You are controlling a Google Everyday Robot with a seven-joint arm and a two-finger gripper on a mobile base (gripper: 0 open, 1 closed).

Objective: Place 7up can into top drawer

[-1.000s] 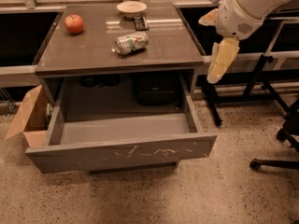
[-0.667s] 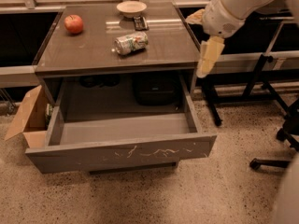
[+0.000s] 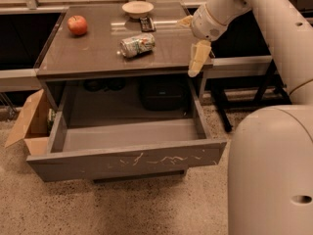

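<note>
So far: top drawer (image 3: 122,160) stood pulled open. 7up can (image 3: 137,45) lay sideways on table (image 3: 88,53), ungrasped, transfer outstanding. Gripper (image 3: 198,62) hung at table's right edge, open.

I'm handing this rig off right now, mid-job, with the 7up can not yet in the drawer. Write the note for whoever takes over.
Claw: holds nothing; it hangs at the table's right front edge, to the right of the can and apart from it.
7up can: lies on its side near the middle of the table.
Top drawer: pulled out below the table's front edge.
Done: the drawer is open.
Left: grasp the can, carry it past the front edge, set it in the drawer.
Also on the table: an apple at the back left and a bowl at the back.
</note>
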